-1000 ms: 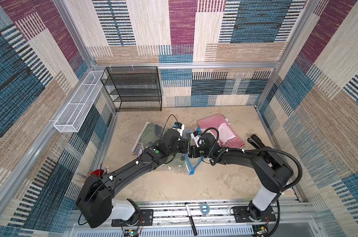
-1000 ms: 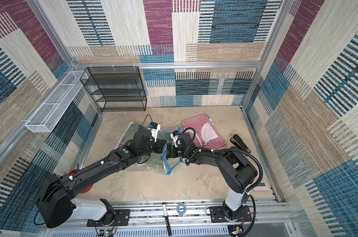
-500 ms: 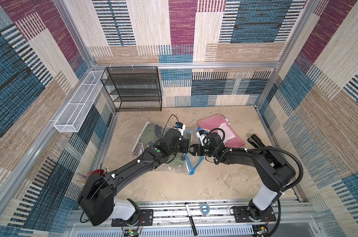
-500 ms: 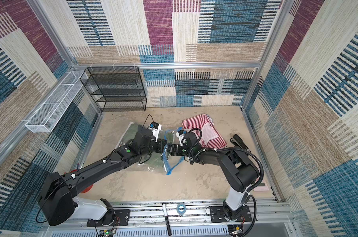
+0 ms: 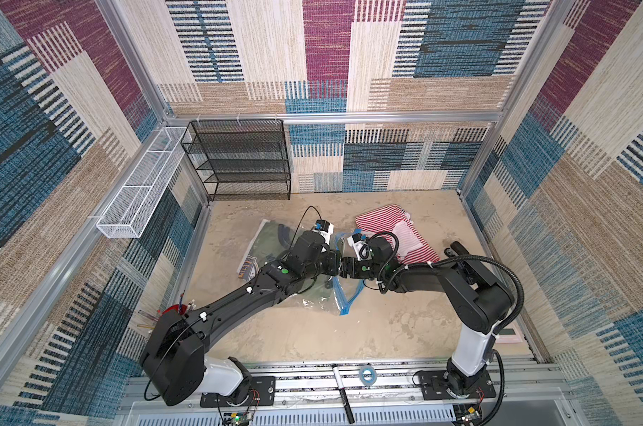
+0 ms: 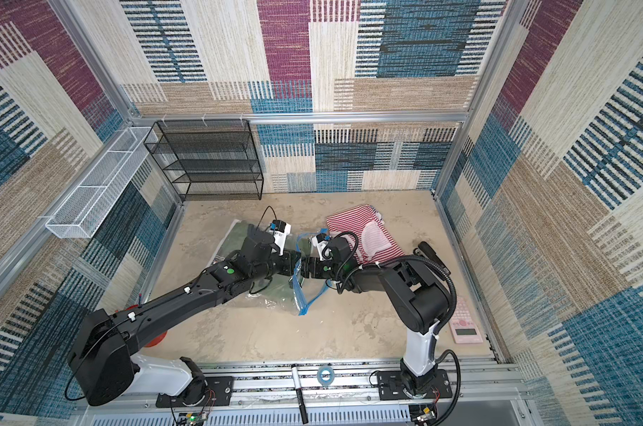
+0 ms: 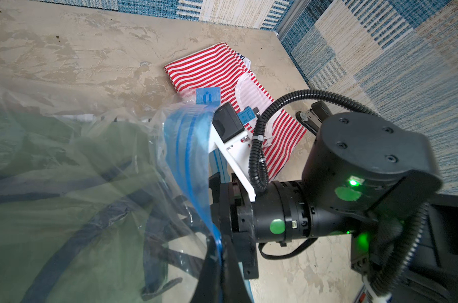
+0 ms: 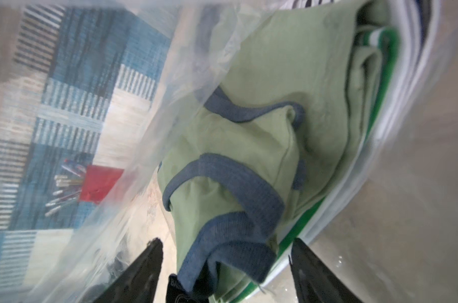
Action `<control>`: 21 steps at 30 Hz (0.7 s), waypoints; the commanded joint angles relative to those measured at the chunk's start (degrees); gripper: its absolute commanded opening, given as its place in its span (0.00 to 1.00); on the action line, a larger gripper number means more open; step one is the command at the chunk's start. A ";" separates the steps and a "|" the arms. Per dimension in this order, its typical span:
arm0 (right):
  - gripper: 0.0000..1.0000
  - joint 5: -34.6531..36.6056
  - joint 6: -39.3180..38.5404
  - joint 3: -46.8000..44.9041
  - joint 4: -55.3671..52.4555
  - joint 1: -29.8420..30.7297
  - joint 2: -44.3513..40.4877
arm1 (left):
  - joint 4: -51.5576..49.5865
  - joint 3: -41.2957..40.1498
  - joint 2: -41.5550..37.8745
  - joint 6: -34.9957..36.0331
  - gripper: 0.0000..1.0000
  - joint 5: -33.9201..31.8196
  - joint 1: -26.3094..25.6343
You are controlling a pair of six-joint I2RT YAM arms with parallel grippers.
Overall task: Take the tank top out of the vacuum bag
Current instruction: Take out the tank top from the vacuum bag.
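Sandy table (image 5: 312, 332) held the vacuum bag (image 5: 344, 300). Left gripper (image 5: 333, 265) pinched its blue edge tight. Right gripper (image 8: 226, 240) stood wide open around the tank top (image 8: 249, 157), not out yet.

No legible text (vacuum bag (image 5: 314, 300) print blurred)

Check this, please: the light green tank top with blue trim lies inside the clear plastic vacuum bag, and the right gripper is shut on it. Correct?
No. The right wrist view shows the right gripper open, jaws on either side of the light green tank top, which does lie inside the clear plastic vacuum bag.
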 commanded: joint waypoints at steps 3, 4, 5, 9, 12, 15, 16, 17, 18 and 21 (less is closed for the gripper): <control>0.78 -1.16 0.98 1.43 2.69 0.09 1.67 | 0.00 0.51 -0.36 0.86 0.00 -0.24 -0.05; 0.78 -1.06 0.95 1.66 2.64 0.08 1.86 | -0.02 0.51 -0.44 0.86 0.00 -0.32 -0.05; 0.78 -0.98 0.97 1.68 2.71 0.04 2.00 | -0.01 0.51 -0.47 0.86 0.00 -0.33 -0.07; 0.77 -0.94 0.83 2.51 2.67 0.04 2.84 | 0.02 0.56 -0.32 0.77 0.00 -0.04 -0.09; 0.76 -1.10 0.74 3.05 2.67 0.00 3.01 | 0.01 0.56 -0.31 0.77 0.00 0.02 -0.05; 0.74 -1.03 0.53 3.53 2.57 0.04 3.06 | 0.00 0.51 -0.19 0.76 0.00 0.05 -0.05; 0.72 -1.01 0.51 3.86 2.36 0.03 3.06 | 0.05 0.44 -0.22 0.70 0.00 0.14 -0.05; 0.71 -1.18 0.44 4.34 2.13 -0.01 3.25 | 0.07 0.43 -0.13 0.68 0.00 0.11 -0.05; 0.70 -1.43 0.41 4.69 2.07 0.10 3.46 | 0.14 0.43 -0.14 0.68 0.00 0.21 -0.05; 0.67 -1.88 0.58 4.73 2.62 0.07 3.46 | 0.29 0.54 -0.05 0.68 0.00 0.35 -0.06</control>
